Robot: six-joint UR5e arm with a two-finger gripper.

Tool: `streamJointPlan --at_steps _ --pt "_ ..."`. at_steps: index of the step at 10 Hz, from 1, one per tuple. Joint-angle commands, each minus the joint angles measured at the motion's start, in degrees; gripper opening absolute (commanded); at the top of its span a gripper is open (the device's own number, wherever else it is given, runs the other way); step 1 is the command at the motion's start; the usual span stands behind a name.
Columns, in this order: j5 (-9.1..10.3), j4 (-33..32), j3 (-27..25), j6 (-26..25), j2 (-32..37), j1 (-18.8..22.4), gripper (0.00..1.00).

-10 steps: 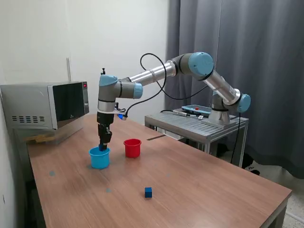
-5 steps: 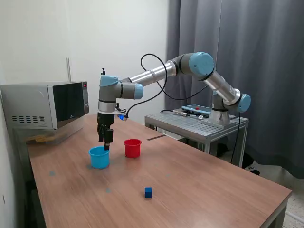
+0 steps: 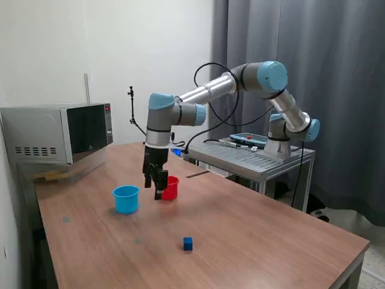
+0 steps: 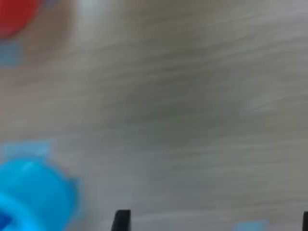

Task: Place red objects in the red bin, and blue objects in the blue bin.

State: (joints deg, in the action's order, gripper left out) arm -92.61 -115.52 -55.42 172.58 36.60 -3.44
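The light-blue cup, the blue bin [image 3: 126, 199], stands on the wooden table, with the red cup, the red bin [image 3: 171, 188], to its right in the exterior view. One blue cube [image 3: 187, 243] lies alone nearer the table's front. My gripper [image 3: 157, 188] hangs low between the two cups, overlapping the red bin's near side. The wrist view is blurred by motion. It shows the blue bin [image 4: 30, 198], an edge of the red bin [image 4: 13, 14], and my gripper [image 4: 213, 222] open, its fingers wide apart over bare wood. No red objects are in view.
A microwave [image 3: 57, 140] sits at the table's back on the exterior view's left. A metal cart [image 3: 249, 155] carrying the arm's base stands behind the table. The grey curtain [image 3: 337, 90] hangs beyond it.
My gripper rose out of the blue bin and swung to the exterior view's right, ending low beside the red bin. The cups and the blue cube stayed put.
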Motion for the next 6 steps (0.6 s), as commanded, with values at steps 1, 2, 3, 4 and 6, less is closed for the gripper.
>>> streamJointPlan --at_steps 1,2,3,4,6 --pt "-1.26 0.0 -4.1 -13.5 2.5 6.5 1.0" --pt "-1.35 0.1 -5.4 -17.2 3.0 8.9 1.0" --pt "-1.26 0.1 -6.4 -23.7 3.1 10.7 1.0" --pt "-1.08 0.1 -6.6 -29.9 3.1 12.0 1.0" --pt "-0.73 -0.2 -6.5 -34.5 3.4 14.0 1.0"
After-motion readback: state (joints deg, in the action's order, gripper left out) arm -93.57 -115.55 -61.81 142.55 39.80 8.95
